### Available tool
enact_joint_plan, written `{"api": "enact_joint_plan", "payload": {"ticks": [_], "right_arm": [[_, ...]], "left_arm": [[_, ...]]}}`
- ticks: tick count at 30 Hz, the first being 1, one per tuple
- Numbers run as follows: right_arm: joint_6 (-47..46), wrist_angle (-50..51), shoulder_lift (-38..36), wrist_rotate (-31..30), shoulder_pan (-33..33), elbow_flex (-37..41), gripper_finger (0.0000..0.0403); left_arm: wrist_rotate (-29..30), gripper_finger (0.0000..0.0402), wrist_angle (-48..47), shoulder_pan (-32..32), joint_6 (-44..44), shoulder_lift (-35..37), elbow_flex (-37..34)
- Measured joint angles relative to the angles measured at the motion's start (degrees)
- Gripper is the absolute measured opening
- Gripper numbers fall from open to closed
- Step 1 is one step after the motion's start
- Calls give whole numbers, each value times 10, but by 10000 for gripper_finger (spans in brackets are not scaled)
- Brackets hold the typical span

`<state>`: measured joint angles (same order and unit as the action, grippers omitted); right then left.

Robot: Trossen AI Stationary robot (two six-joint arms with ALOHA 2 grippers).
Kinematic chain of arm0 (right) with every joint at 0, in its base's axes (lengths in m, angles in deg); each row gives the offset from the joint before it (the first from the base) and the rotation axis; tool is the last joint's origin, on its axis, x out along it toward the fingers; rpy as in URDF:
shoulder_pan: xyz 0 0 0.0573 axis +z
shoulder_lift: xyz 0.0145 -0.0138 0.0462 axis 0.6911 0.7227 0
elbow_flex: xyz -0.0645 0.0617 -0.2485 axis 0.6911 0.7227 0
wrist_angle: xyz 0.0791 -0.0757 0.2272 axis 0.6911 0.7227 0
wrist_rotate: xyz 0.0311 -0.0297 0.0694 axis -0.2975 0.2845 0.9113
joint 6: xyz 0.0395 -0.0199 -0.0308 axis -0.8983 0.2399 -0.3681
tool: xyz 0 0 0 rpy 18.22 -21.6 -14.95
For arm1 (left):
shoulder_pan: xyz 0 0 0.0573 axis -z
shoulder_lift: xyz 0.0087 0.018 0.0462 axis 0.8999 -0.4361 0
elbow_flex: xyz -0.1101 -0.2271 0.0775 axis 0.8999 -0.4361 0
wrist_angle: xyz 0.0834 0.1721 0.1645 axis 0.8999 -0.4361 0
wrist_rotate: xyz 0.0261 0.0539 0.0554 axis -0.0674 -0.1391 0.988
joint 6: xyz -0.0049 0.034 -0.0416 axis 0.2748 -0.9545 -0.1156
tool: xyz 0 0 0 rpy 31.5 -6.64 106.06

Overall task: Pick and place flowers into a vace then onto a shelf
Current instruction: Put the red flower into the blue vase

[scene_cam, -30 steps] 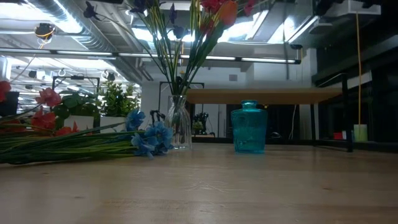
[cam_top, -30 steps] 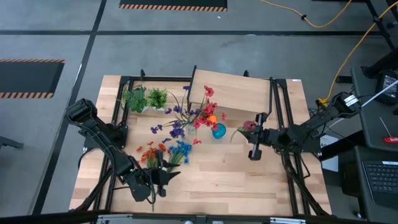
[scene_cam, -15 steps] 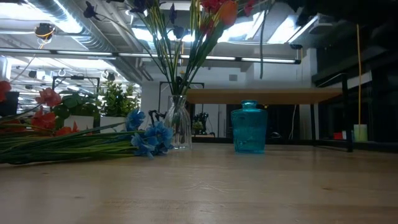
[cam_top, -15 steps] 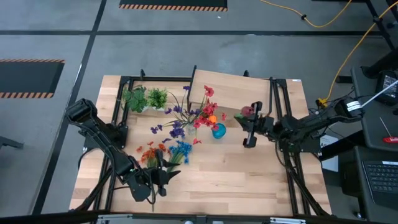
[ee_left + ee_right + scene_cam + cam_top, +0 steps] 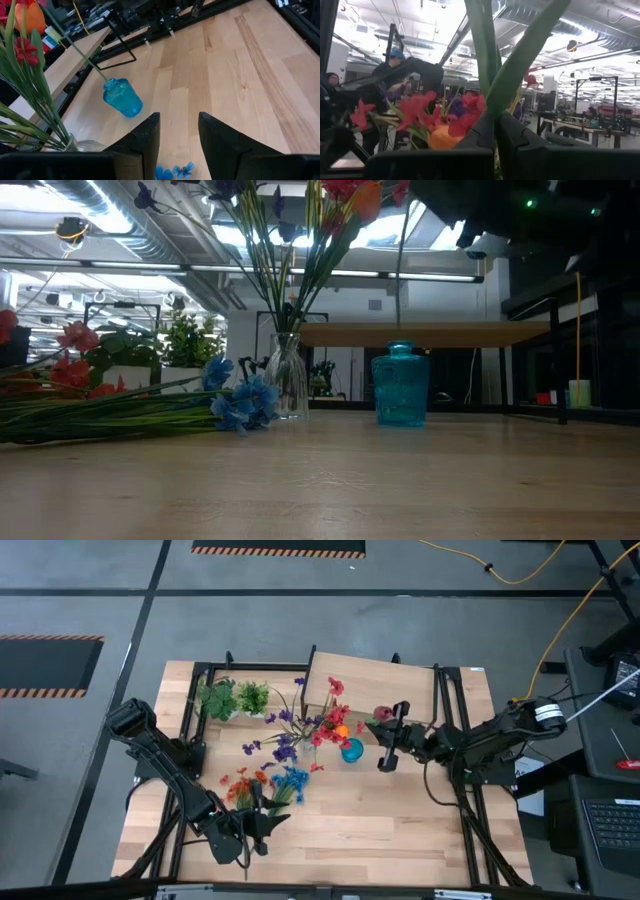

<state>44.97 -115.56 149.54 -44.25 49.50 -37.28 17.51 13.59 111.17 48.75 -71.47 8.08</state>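
A dark red bud [image 5: 383,714] on a long green stem [image 5: 400,280] hangs over the blue vase [image 5: 351,750], with my right gripper [image 5: 386,743] shut on it. The stem's lower end [image 5: 102,76] is at the vase's mouth; whether it is inside cannot be told. A clear glass vase [image 5: 286,377] beside the blue one holds several flowers [image 5: 318,725]. Orange-red and blue flowers [image 5: 265,785] lie flat on the table. My left gripper [image 5: 262,825] is open at the near edge beside them. The shelf [image 5: 375,688] stands at the far side. My right gripper pinches the bud flower's green stem [image 5: 492,107] between its two fingers, below the bud. The fingers come roughly level from the table's right side and lie across the stem. The flower is lifted clear and nearly upright, bud on top, its stem hanging down toward the blue vase [image 5: 400,385].
Two green leafy tufts [image 5: 233,698] stand at the far left of the table. Black frame rails [image 5: 447,720] run along both sides of the shelf. Bare tabletop [image 5: 380,815] lies near the front edge. People show in the room behind [image 5: 395,57].
My right gripper has moved toward the table's left, carrying the bud flower from beside the shelf to above the blue vase. In the low view the stem has come into sight and now hangs right over the vase's mouth. My left gripper has kept still.
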Motion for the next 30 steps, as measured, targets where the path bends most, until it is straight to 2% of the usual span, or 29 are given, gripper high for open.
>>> {"api": "enact_joint_plan", "payload": {"ticks": [12, 30], "right_arm": [[14, 2, 21, 0, -8, 0, 0], [-1, 80, 21, -1, -8, 0, 9]], "left_arm": [[-1, 127, 0, 0, 15, 0, 0], [-5, 127, 0, 0, 15, 0, 0]]}}
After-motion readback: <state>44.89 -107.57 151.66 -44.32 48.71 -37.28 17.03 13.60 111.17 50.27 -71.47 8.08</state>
